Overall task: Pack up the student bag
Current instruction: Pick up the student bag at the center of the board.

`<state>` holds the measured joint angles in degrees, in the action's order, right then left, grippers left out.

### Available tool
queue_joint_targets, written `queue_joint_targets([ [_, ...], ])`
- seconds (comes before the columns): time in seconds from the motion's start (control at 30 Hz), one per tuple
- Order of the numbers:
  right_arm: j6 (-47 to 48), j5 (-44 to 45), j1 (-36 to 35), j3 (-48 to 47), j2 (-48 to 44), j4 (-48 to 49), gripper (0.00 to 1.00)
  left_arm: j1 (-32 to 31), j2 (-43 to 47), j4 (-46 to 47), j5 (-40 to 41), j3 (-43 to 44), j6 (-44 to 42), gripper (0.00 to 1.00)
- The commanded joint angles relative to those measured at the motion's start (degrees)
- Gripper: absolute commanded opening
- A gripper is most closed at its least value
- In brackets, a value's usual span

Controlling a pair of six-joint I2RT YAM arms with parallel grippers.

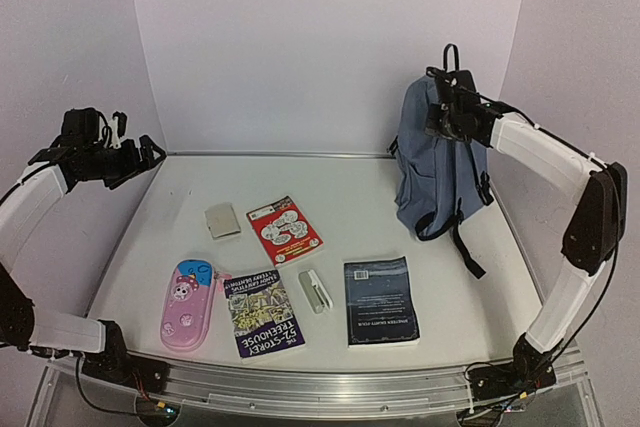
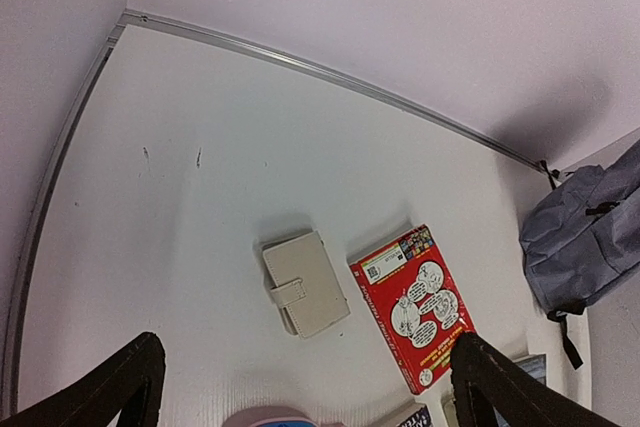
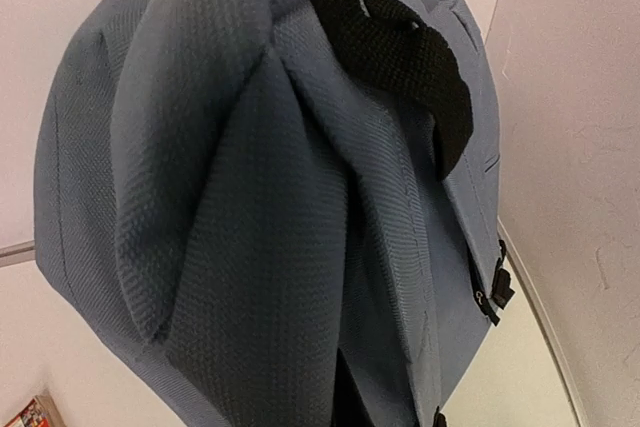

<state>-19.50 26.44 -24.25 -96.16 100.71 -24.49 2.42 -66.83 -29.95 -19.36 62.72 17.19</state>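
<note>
The student bag [image 1: 435,172], a slate-blue backpack with black straps, stands upright at the back right of the table. My right gripper [image 1: 447,112] is at the bag's top and is shut on a bunched fold of its fabric. In the right wrist view the student bag [image 3: 250,197] fills the frame and hides the fingers; its black top handle [image 3: 410,57] loops above. My left gripper [image 1: 140,157] hangs open and empty, high over the table's left edge. In the left wrist view the left gripper [image 2: 308,347] has its dark fingers spread wide, and the student bag [image 2: 585,237] shows at far right.
Lying on the table are a beige wallet [image 1: 222,220], a red book [image 1: 284,230], a pink and blue pencil case [image 1: 189,304], a Treehouse book [image 1: 264,311], a small white object [image 1: 316,290] and a dark blue book [image 1: 380,300]. Walls close the back and sides.
</note>
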Motion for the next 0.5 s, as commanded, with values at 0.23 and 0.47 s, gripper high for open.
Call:
queue_joint_targets([
  [0.23, 19.83, -22.95, 0.07, -5.07, -12.84, 8.6, 0.0, -0.36, 1.08, 2.38, -6.33, 0.0, -2.26, 1.0],
  [0.47, 24.53, -47.77, 0.05, -6.12, -21.97, 8.36, 0.0, -1.82, 3.04, 5.14, -12.22, -1.61, -4.16, 1.0],
])
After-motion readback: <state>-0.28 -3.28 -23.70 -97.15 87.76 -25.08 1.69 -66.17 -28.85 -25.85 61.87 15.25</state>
